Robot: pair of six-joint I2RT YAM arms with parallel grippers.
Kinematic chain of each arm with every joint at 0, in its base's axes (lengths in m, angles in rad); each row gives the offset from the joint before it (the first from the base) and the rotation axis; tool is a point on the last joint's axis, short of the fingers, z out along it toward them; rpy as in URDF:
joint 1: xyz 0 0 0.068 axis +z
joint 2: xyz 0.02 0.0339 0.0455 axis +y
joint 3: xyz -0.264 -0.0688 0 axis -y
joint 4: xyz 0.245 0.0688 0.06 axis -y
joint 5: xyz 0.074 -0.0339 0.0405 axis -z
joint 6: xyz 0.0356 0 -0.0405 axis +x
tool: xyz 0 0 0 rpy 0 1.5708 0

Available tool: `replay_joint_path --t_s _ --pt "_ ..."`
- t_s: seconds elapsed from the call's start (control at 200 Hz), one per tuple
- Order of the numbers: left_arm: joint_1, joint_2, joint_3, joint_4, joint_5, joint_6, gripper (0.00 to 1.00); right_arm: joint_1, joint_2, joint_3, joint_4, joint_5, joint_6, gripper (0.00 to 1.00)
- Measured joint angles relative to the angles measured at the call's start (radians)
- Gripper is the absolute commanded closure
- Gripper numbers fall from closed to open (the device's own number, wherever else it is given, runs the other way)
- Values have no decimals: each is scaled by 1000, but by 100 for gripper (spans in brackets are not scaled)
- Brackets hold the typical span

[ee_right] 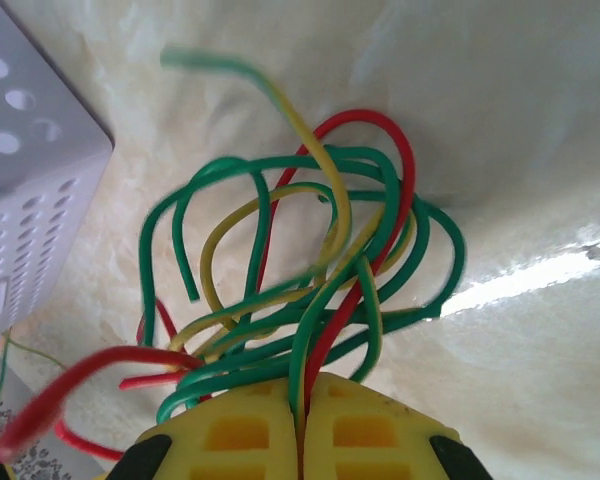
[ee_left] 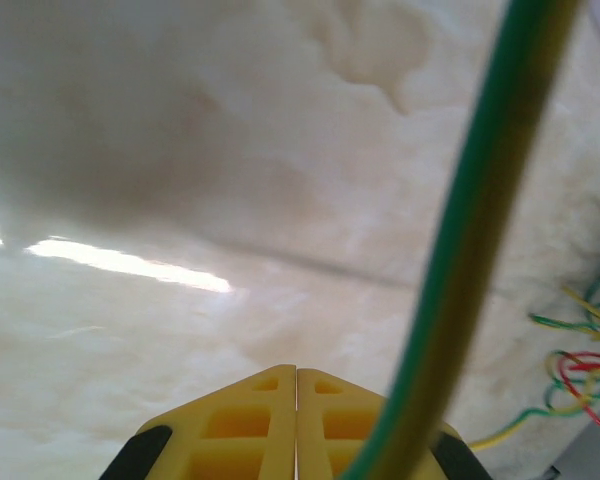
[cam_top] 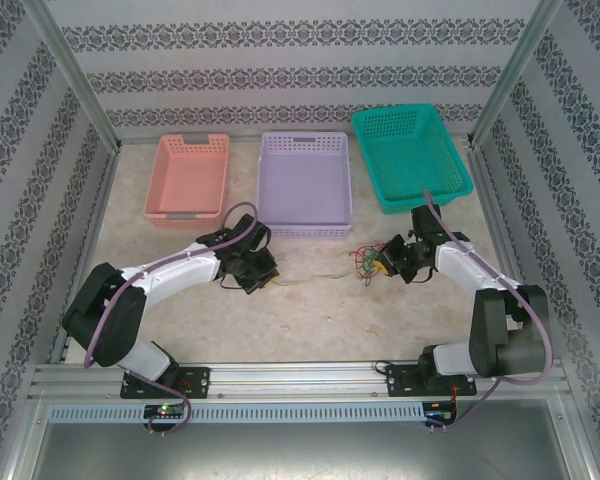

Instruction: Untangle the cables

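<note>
The cables [cam_top: 365,262] are a tangle of red, yellow and green wires on the table, right of centre. My right gripper [cam_top: 385,262] sits at the tangle's right side. In the right wrist view it [ee_right: 302,385] is shut on a green and a red cable [ee_right: 325,340] that come out of the seam between its fingers, with the other loops [ee_right: 310,230] spread in front. One green-yellow cable [cam_top: 310,280] trails left to my left gripper [cam_top: 263,274]. In the left wrist view the left gripper [ee_left: 297,372] is shut, with nothing in the visible seam. That cable [ee_left: 460,240] crosses over its right finger.
Three baskets stand along the back: pink [cam_top: 187,177], lavender [cam_top: 305,183] and teal [cam_top: 410,155]. The lavender basket's corner [ee_right: 20,150] is close on the left of the right gripper. Metal frame posts and patterned walls bound the table. Open tabletop lies in front of the tangle.
</note>
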Motion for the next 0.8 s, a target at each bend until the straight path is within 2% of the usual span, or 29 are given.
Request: replay_joint_path --t_s 0.275,0.535,0.664,0.804 --pt "117 -121 -3 -195 -92 117 100 -140 -33 1 -65 82 -64 100" --pt "148 -167 51 -272 -80 199 100 -132 -34 11 -82 93 -85 100" --pt "148 -197 117 -320 -50 227 100 -72 -24 32 -105 109 -84 71" --pt "148 -239 207 -406 -23 254 100 -11 -34 60 -146 141 -79 47"
